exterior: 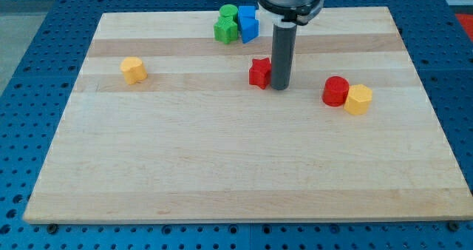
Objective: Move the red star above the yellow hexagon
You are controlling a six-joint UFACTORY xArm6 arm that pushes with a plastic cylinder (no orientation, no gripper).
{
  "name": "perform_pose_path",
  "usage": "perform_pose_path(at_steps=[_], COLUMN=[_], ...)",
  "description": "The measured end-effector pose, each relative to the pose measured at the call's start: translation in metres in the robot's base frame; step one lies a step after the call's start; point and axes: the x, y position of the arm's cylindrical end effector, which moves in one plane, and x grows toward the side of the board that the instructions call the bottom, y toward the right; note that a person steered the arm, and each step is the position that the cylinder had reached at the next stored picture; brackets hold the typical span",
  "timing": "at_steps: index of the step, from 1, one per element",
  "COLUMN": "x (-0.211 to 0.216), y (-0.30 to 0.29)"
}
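your board [244, 169] is a big pale wooden top on a blue bench. the rod [281, 54] comes down from the far edge, near the middle. it has no claw, so it can't grab or let go; it can only push.

the tip [279, 88] sits just to the right of the red star [259, 72], so close it looks like they touch. so the star lies to the left of the tip. that matters most, i think: a push from here would send the star toward the left edge.

there are two yellow blocks, so you must pick. the one near the right edge [358, 100] looks like the hexagon, and it touches a red cylinder [335, 91]. the other yellow block [134, 69] sits alone near the left edge; its shape is harder to tell.

if the right one is your goal, the tip is on the wrong side. you would need to go round to the star's left, then push it right and slightly toward the near edge.

the star is chunky, with no long side, and i can't tell which way its points face.

a green group [226, 24] and a blue block [247, 23] sit by the far edge.
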Motion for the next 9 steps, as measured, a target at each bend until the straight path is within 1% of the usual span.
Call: perform_pose_path(at_steps=[2,3,4,6,7,8,9], x=[0.003,0.002,-0.019,-0.025,-0.025,-0.025,-0.048], y=[-0.092,-0.121,-0.109,0.008,0.03,-0.014,-0.034])
